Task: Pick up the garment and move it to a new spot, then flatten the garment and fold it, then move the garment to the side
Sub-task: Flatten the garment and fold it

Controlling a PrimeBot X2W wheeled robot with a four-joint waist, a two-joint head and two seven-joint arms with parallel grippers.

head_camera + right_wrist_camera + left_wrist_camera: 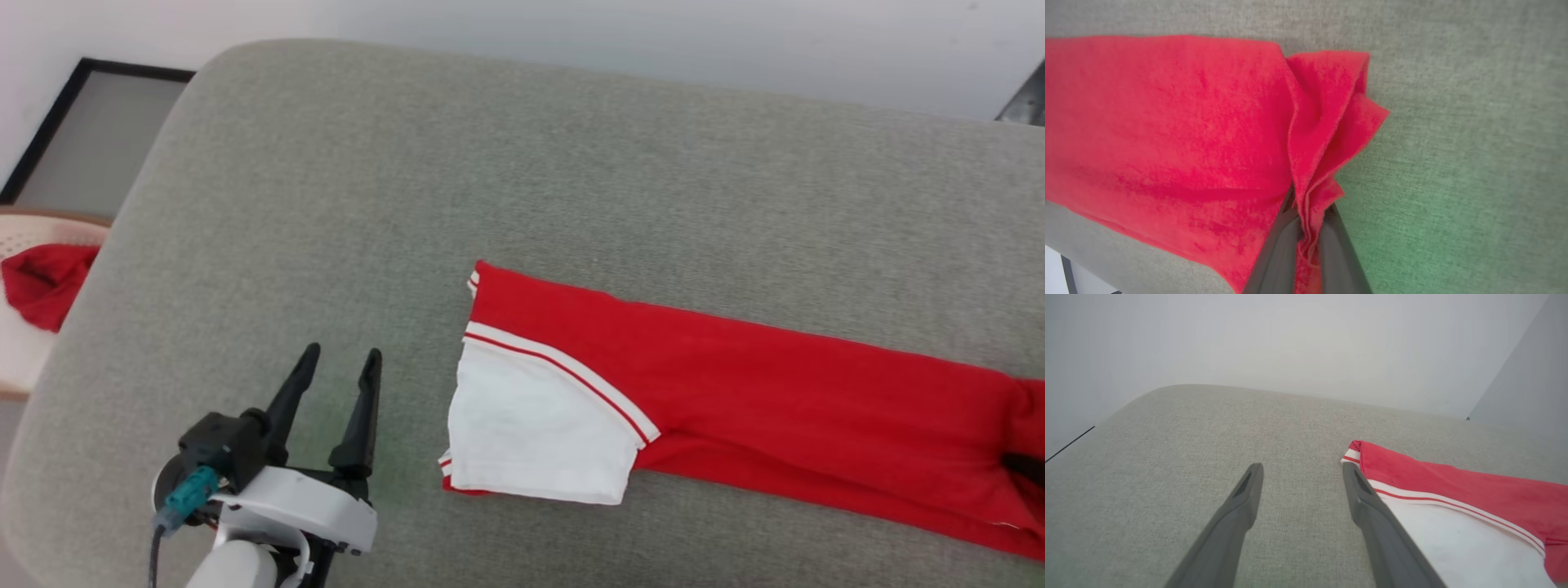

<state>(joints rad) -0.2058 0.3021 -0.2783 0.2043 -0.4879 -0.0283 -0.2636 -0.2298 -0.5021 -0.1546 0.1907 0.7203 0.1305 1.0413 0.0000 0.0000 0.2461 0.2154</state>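
The garment (735, 384) lies folded into a long red strip across the grey cushion, its white sleeve end (531, 433) with red-and-white trim on top at the left. My left gripper (341, 354) stands open over bare cushion just left of that sleeve; in the left wrist view its right finger (1367, 498) sits beside the sleeve (1453, 539). In the right wrist view, my right gripper (1306, 222) is shut on the bunched right end of the garment (1167, 122), several red layers pinched between its fingers. The lettering is hidden.
The grey fabric cushion (408, 180) stretches wide behind and left of the garment. A pale basket (24, 343) holding a plain red cloth (45, 282) stands off the cushion's left edge. A dark-framed panel (98, 131) leans at the far left.
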